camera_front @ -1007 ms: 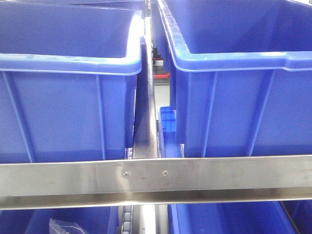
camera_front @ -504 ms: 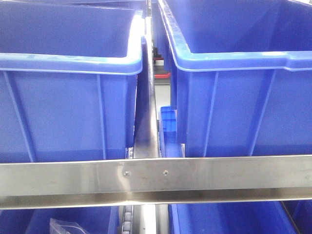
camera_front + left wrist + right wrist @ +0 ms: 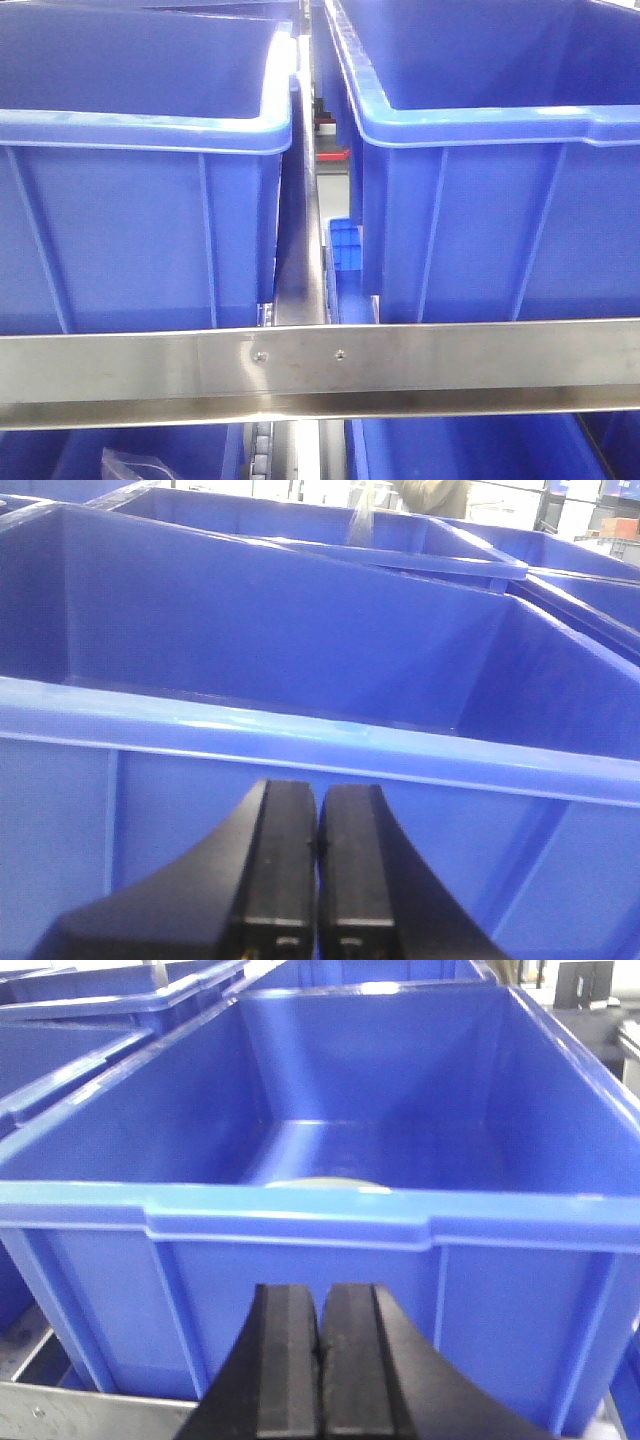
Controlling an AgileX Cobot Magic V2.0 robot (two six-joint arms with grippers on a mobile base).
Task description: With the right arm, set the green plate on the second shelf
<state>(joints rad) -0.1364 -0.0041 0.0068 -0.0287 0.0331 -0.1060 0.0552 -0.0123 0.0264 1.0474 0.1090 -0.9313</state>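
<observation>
Right gripper (image 3: 321, 1360) is clenched on nothing, its fingers pressed together at 6 o'clock before a blue bin (image 3: 330, 1220); a pale sliver of the green plate (image 3: 318, 1183) peeks above the bin's near rim, lying inside on the floor; left gripper (image 3: 317, 880) is likewise clenched and empty, facing another blue bin (image 3: 300, 740); a steel shelf rail (image 3: 320, 365) runs below both bins.
</observation>
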